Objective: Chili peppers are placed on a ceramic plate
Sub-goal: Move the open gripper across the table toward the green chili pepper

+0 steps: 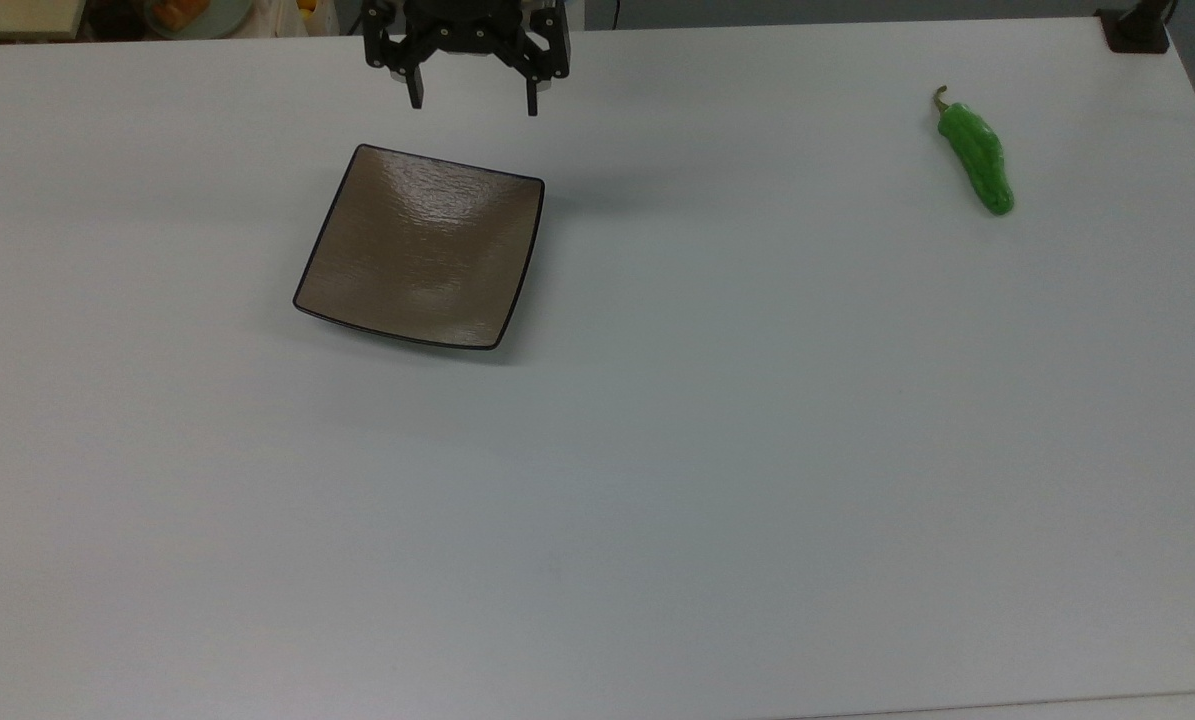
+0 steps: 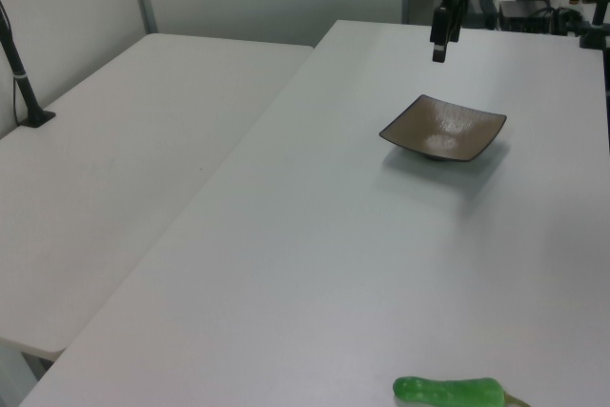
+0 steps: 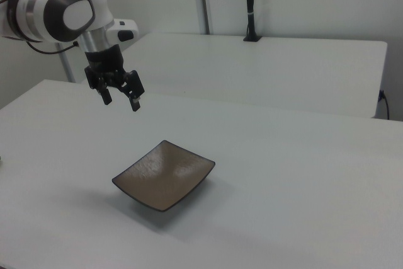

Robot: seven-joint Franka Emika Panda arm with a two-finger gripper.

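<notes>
Pincer [image 1: 473, 100] spread wide and holding nothing, hanging above the bench [image 1: 657, 450] just past the far edge of the ceramic plate [image 1: 422, 248] in the top view. Chili pepper [image 1: 977, 155] lying alone, well apart from the plate, way over toward the top view's right, stem pointing up-frame. Plate bare, so nothing placed yet. Best plan, by the look of it: swing across, turn the fingers to straddle the pepper's narrow width, come down at mid-body (glossy, wrinkled skin, likely slippery), squeeze gently. Top view giving the pepper's full length and heading; left view catching just its body at the bottom edge; right view adding the arm [image 3: 60, 11] itself.
</notes>
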